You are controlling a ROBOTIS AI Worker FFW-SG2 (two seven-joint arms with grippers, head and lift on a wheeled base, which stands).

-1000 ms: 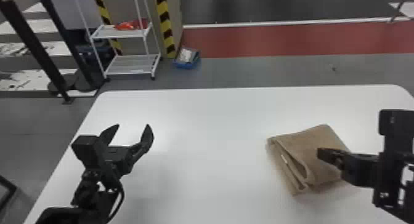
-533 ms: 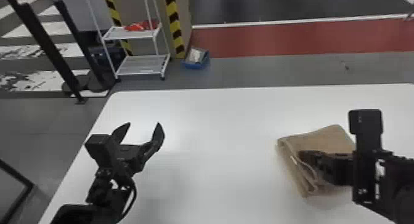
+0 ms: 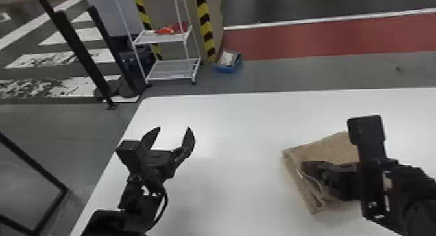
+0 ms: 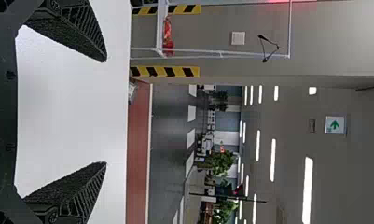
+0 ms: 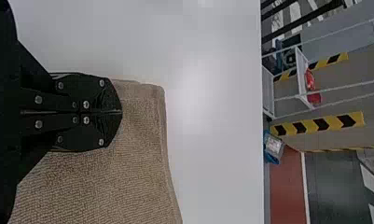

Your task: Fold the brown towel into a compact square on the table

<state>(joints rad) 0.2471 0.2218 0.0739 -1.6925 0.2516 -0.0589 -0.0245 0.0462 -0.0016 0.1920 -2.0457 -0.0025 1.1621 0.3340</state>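
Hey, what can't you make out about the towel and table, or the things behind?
- Brown towel, head view: partly hidden behind the right gripper.
- Cloth directly under that gripper, right wrist view: covered by its fingers.
- White table, head view: right end cut off by the picture's edge.
- Red thing on the rack, head view: too blurred to identify.

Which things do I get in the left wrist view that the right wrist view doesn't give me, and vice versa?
Left wrist view: the left gripper, open, plus a green arrow sign and plants.
Right wrist view: the right gripper, shut, and the towel.
Both: the table, the rack, striped posts and the red floor strip.
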